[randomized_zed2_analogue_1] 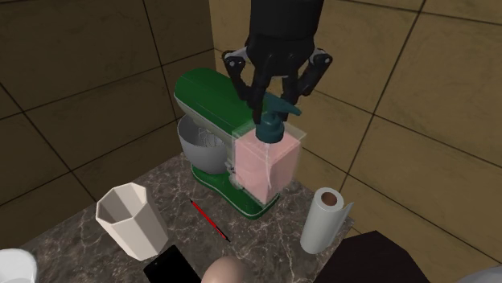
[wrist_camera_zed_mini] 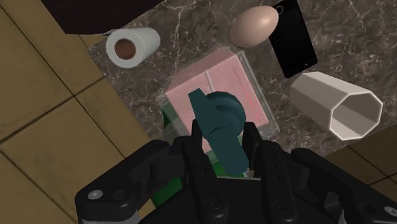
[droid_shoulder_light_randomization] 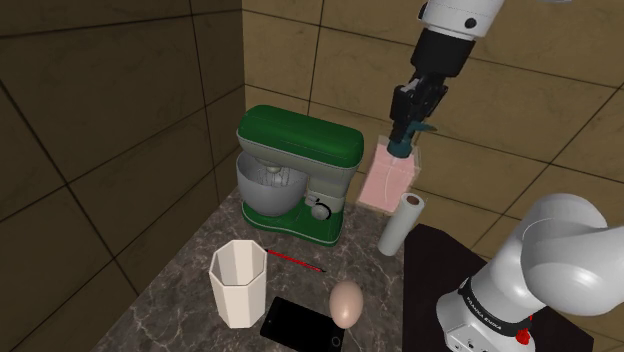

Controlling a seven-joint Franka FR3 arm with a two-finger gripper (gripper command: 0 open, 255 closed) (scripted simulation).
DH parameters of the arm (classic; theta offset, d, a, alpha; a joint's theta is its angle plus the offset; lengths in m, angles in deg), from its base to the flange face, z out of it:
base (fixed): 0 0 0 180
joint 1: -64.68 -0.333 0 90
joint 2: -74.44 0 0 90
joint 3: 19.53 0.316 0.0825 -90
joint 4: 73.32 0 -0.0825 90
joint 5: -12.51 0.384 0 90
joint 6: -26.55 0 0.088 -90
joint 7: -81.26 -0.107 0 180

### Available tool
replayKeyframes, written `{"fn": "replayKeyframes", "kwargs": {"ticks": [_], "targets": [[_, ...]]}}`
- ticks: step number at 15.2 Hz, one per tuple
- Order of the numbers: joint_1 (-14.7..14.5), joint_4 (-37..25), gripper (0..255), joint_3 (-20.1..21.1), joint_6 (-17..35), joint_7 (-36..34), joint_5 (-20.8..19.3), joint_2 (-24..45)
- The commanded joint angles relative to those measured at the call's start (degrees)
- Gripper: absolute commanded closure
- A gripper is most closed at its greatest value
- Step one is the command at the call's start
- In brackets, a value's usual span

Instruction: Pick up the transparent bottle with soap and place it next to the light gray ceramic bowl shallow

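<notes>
Over a dark marble counter [droid_shoulder_light_randomization: 185, 292] in a brown-tiled corner, the clear soap bottle [droid_shoulder_light_randomization: 388, 180], pink inside, hung upright, its teal pump [wrist_camera_zed_mini: 219, 114] pinched between the fingers of my gripper [wrist_camera_zed_mini: 222, 130]. A green stand mixer [droid_shoulder_light_randomization: 300, 165] stood just beside it, a paper towel roll [droid_shoulder_light_randomization: 401, 225] near, an egg [droid_shoulder_light_randomization: 347, 302] farther off.

Rounded white arm [droid_shoulder_light_randomization: 563, 250] with dark joints [droid_shoulder_light_randomization: 443, 52], lettered black collar [droid_shoulder_light_randomization: 487, 306], all-black claw [randomized_zed2_analogue_1: 267, 108].

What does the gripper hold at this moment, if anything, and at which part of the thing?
The gripper holds the transparent soap bottle with pink liquid. Its fingers clasp the teal pump head at the bottle's top.
</notes>
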State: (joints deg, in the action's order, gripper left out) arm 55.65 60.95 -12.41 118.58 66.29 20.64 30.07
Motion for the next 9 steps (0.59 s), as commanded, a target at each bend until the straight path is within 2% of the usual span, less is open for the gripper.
{"fn": "replayKeyframes", "kwargs": {"ticks": [1,9], "targets": [[-1.08,0.39,255,2.7,-0.12,-3.06,1.91,-0.85],[-4.59,-1.42,255,12.83,-0.31,-14.11,8.59,-1.16]]}}
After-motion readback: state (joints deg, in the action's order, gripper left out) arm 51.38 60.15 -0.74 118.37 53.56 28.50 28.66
